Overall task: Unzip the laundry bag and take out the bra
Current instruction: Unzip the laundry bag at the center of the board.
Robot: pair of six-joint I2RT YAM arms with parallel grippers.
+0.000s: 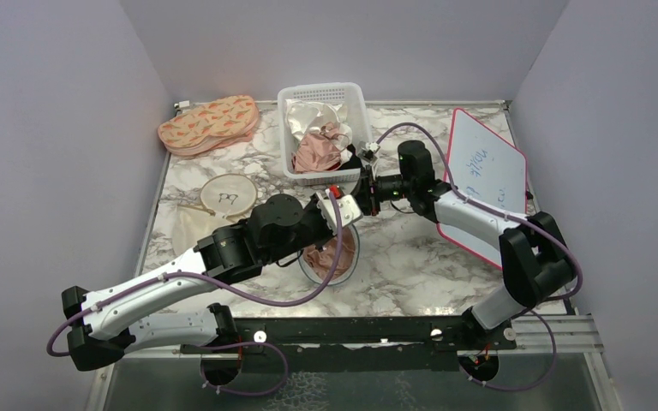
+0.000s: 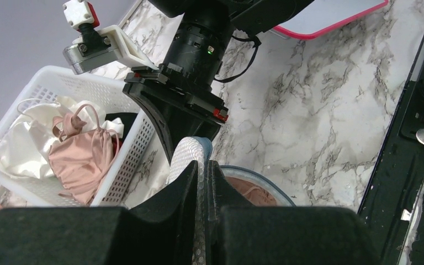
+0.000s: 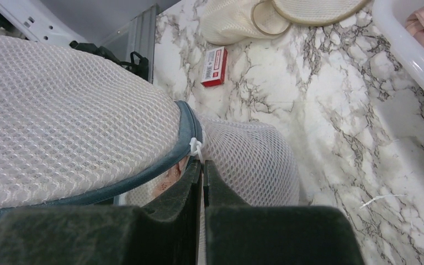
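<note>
Top external view puts the marble counter (image 1: 411,257) under both arms, which meet over its middle. There the laundry bag (image 3: 61,110) lies between the arm bases, closer to the near edge than to the far one. A white slotted plastic basket (image 1: 355,94) stands just beyond it, toward the far edge.

The bag's far side is lifted. Left wrist view shows the left gripper (image 2: 200,171) with its fingers pressed together on a fold of white mesh. Below them the dusty-pink bra (image 2: 251,190) shows inside the bag.

The right gripper (image 3: 201,165) faces the left one from the far side, almost touching it. Its fingers are closed, with a thin white strip between them. That strip looks like the tail of the zip pull (image 3: 197,148), which sits directly ahead of the tips on the dark blue-grey zip rim (image 3: 193,127).

From the pull, the rim curves away toward the near edge of the counter and follows the round lid. I judge the right arm should therefore draw the pull along that arc, not straight back. The left arm would anchor the mesh on the near side of the pull. How much of the zip is already open cannot be told.
</note>
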